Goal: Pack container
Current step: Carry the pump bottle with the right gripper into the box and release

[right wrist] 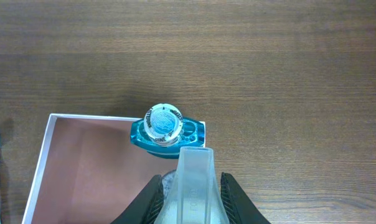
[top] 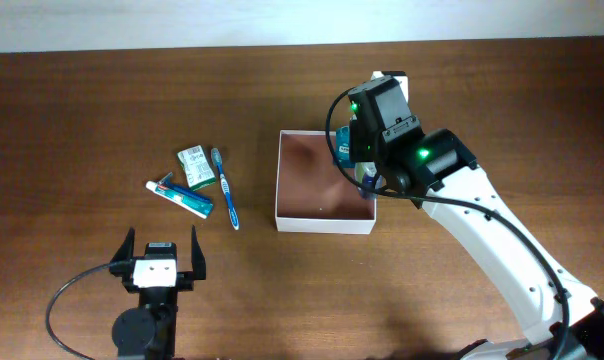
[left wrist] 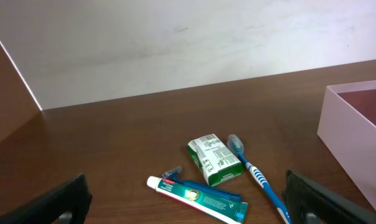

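The container [top: 322,224], a square shallow white-walled box with a reddish-brown inside, sits mid-table; it also shows in the right wrist view [right wrist: 41,163] and the left wrist view [left wrist: 348,132]. A teal bottle [right wrist: 166,129] with a white cap stands at the box's far right corner [top: 343,148]. My right gripper [right wrist: 192,186] is shut on a translucent plastic bottle [right wrist: 193,169], held over the box's right edge [top: 368,180]. My left gripper [top: 162,256] is open and empty near the table's front, short of the loose toiletries.
Left of the box lie a green-white packet [top: 194,166], a toothpaste tube [top: 182,197], a blue razor [left wrist: 203,186] beside it, and a blue toothbrush [top: 225,187]. All show in the left wrist view, ahead of the open jaws.
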